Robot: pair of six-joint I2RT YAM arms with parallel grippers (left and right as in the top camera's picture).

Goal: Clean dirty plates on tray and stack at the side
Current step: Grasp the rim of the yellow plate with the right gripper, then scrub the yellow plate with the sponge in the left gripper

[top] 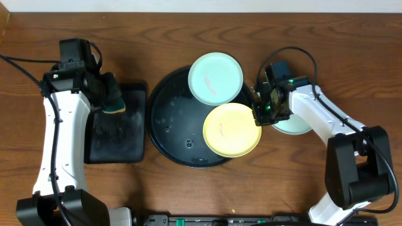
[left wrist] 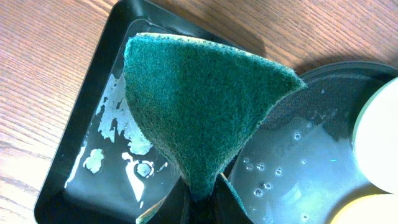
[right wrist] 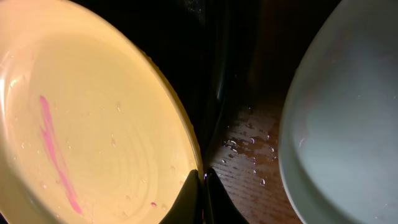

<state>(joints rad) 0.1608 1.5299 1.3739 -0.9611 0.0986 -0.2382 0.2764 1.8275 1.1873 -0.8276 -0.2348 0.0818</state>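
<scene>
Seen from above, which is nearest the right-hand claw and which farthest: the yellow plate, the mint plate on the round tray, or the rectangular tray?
1. Yellow plate: the right gripper pinches its right rim.
2. Mint plate: at the round tray's far edge, to the left.
3. Rectangular tray: far left, beyond the round tray.

Overhead looks straight down on the table. Both wrist views sit close (right closest), sharing the tray.

Text on my yellow plate: none I could read.
Brand on my sponge: none I could read.
Numbers, signs elsewhere: none I saw.
</scene>
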